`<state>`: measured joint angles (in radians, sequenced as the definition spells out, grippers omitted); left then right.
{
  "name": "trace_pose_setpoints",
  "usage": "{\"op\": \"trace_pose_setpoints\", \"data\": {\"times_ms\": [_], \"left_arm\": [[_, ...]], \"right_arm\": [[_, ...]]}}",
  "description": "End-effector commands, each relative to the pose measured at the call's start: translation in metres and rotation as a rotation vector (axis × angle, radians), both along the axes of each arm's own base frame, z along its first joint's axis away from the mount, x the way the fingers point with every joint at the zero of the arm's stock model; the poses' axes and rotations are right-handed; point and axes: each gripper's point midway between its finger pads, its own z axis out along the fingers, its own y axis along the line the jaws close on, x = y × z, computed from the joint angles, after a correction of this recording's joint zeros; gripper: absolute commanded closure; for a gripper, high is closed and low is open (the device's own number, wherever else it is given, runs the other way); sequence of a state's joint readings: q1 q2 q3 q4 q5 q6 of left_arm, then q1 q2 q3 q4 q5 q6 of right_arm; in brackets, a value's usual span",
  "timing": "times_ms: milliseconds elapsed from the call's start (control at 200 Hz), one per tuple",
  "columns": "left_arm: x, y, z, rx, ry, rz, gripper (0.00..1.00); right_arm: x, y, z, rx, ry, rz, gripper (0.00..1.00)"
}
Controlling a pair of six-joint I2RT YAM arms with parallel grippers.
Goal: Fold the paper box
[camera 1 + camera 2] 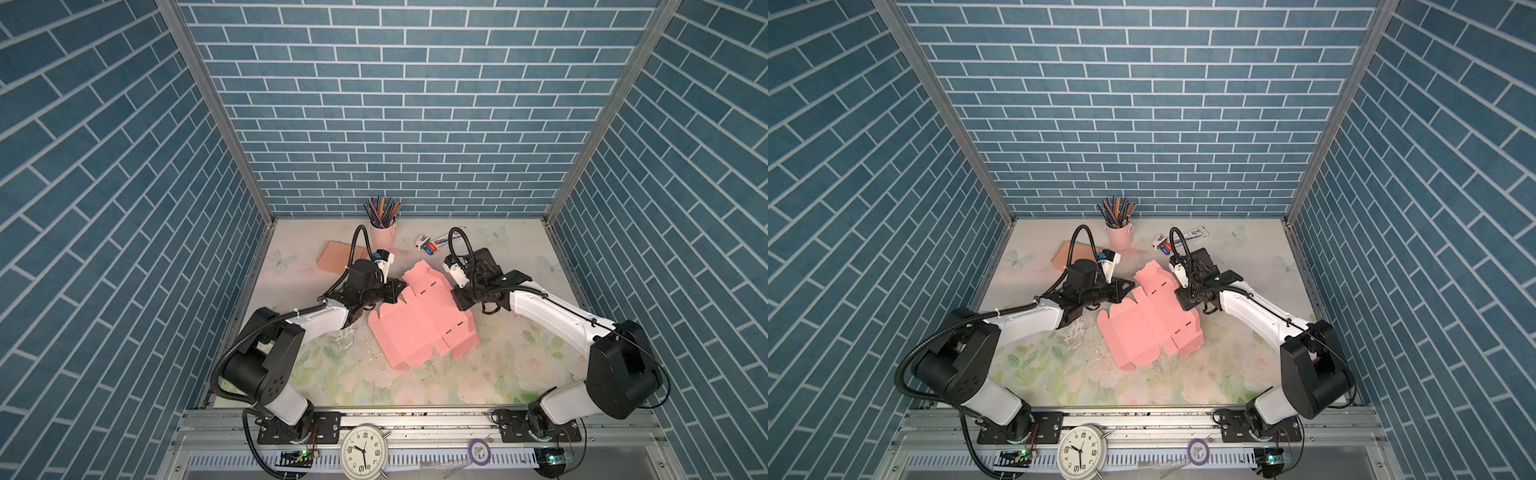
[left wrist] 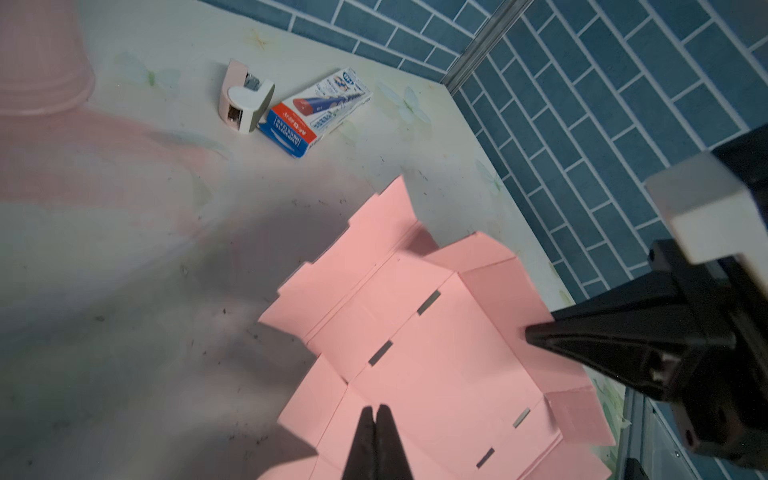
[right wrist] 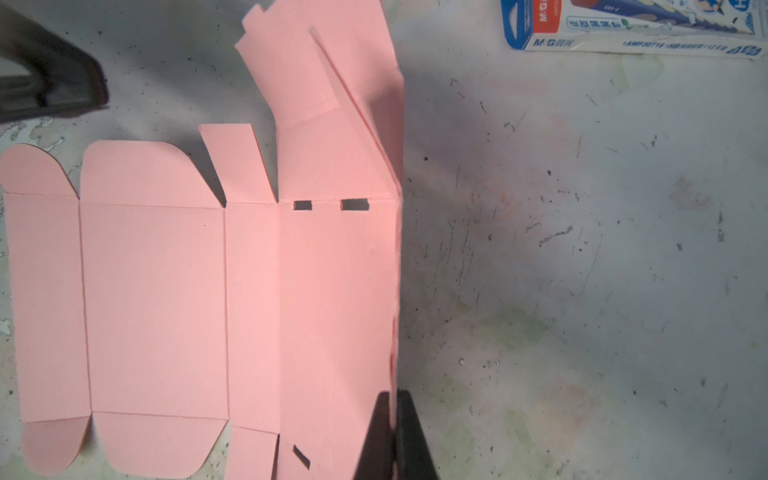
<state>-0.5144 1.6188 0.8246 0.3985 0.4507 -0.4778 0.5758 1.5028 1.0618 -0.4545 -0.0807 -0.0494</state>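
The paper box (image 1: 419, 328) (image 1: 1142, 328) is a pink die-cut sheet lying mostly flat in the middle of the table. Its right panel is folded upright. My right gripper (image 1: 459, 305) (image 3: 392, 399) is shut on that raised edge, and a thin pink strip shows between its fingers. My left gripper (image 1: 402, 288) (image 2: 376, 409) is at the sheet's far left edge. Its fingers are pressed together, tips over a pink panel (image 2: 436, 353) beside a crease, with no paper showing between them. The far end flaps (image 3: 299, 75) stand partly lifted.
A pink cup of pencils (image 1: 382, 232) stands at the back. A brown cardboard box (image 1: 338, 255) lies to its left. A white stapler (image 2: 245, 99) and a blue-and-white carton (image 2: 320, 108) lie to its right. A clock (image 1: 363, 451) and a purple tape roll (image 1: 478, 451) sit on the front rail.
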Motion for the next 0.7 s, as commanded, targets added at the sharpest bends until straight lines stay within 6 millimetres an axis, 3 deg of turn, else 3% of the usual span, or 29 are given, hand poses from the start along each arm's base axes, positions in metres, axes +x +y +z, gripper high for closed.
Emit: {"op": "trace_pose_setpoints", "data": {"times_ms": [0, 440, 695], "left_arm": [[0.015, -0.012, 0.016, -0.038, -0.058, -0.034, 1.0], [0.057, -0.035, 0.013, -0.015, -0.068, -0.042, 1.0], [0.053, -0.049, 0.009, 0.009, -0.056, -0.088, 1.0]], "right_arm": [[0.004, 0.01, 0.002, -0.007, -0.019, 0.065, 1.0], [-0.004, 0.019, -0.009, -0.036, -0.005, 0.114, 1.0], [-0.005, 0.021, -0.007, -0.046, -0.019, 0.119, 1.0]]}}
